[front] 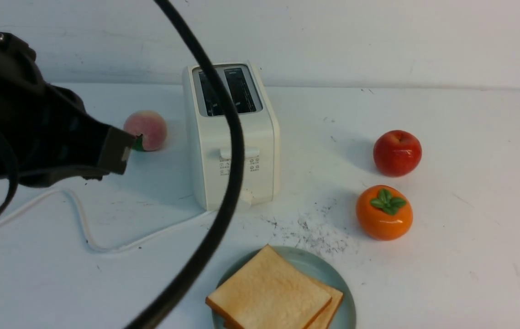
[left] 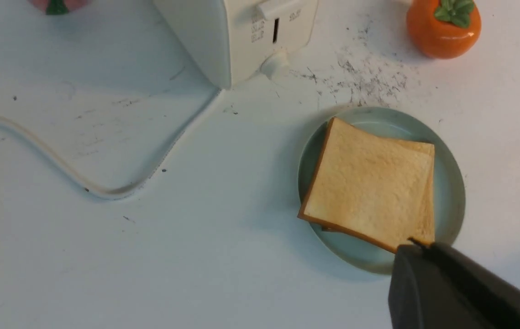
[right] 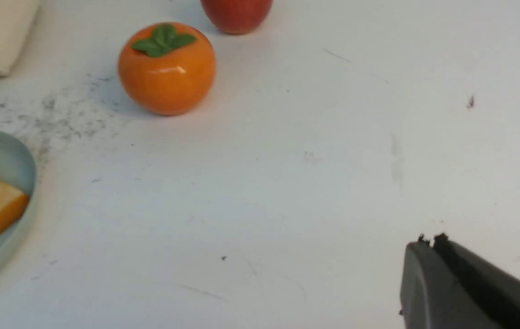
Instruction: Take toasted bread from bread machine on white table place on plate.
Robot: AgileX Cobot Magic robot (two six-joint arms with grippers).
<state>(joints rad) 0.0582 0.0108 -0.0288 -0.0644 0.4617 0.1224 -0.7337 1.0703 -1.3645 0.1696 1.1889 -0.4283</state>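
Two slices of toasted bread [front: 269, 292] lie stacked on the pale blue-green plate [front: 317, 261] at the front of the white table [front: 470, 237]. The upper slice [left: 369, 183] is turned slightly over the lower one. Behind stands the bread machine [front: 232, 137], both slots dark with no bread showing. My left gripper [front: 123, 153] hangs shut and empty above the table's left side; in the left wrist view its tip [left: 417, 244] overlaps the plate's [left: 449, 183] near edge. My right gripper [right: 428, 240] is shut over bare table, right of the plate [right: 8, 155].
A red apple [front: 396, 153] and an orange persimmon [front: 384, 212] sit right of the bread machine, a peach [front: 146, 129] to its left. Its white cord [front: 81, 224] snakes across the left front. A black cable [front: 230, 160] hangs close to the front camera.
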